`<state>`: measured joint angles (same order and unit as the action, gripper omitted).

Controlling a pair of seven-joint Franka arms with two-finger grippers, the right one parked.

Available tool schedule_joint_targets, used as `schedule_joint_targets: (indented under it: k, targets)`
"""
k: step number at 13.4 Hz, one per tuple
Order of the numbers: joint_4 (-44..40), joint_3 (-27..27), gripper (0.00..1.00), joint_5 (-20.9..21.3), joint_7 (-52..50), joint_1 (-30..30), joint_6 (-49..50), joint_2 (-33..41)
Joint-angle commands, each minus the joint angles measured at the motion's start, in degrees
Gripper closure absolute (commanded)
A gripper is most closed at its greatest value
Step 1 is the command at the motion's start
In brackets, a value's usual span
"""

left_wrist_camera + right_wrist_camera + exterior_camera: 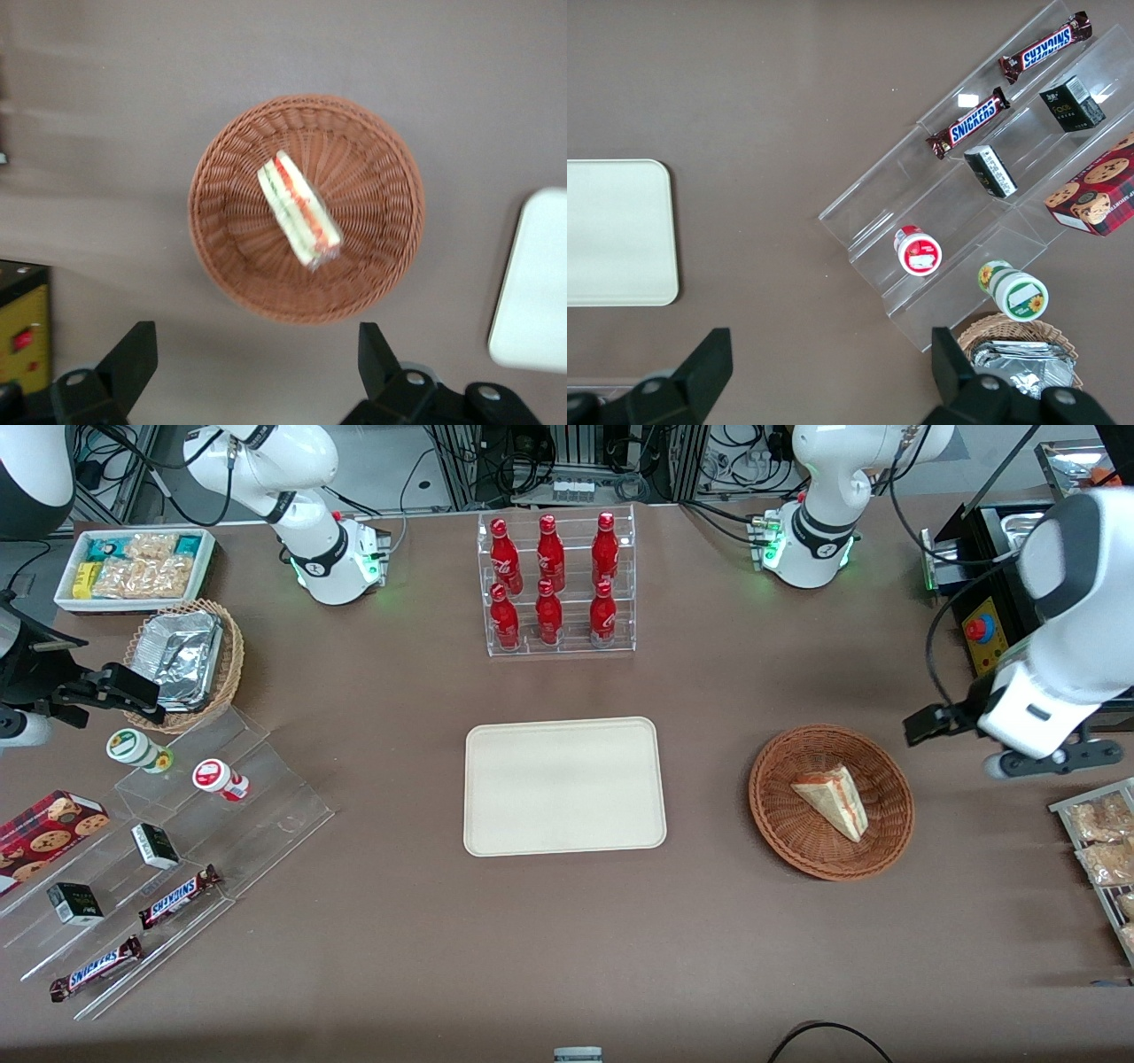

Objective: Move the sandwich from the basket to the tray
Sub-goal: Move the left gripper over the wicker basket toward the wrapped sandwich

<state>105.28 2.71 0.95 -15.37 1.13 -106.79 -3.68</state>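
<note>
Meanwhile, sandwich (833,800) in basket (780,819), open tool (257,359) above.

A round, shallow basket (831,802) of reddish-brown woven wicker sits on the brown table at the centre right of the front view. Inside it lies a triangular sandwich (833,800) wedge of pale bread, on its side, with red and green filling layers showing along one edge and clear wrap around it. It rests near the basket's middle. At the centre of the front view lies a flat, cream-beige rectangular tray (564,786) with rounded corners and a low raised rim, well apart from the basket. The left arm's gripper (921,726) hangs at the right of that view, just beside the basket's rim, its fingers (131,359) spread wide.
</note>
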Motion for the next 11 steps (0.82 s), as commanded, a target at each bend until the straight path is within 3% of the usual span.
schedule_joint_targets:
  k: [1, 5, 11]
  targets:
    - [7.72, 0.19, 0.0, 1.25, -10.26, 2.11, -8.75, 1.83]
    - [14.23, 0.19, 0.0, 1.25, -21.0, 3.61, -19.22, 0.78]
    - [21.19, 0.1, 0.0, 1.25, -23.39, 3.61, -29.61, -2.37]
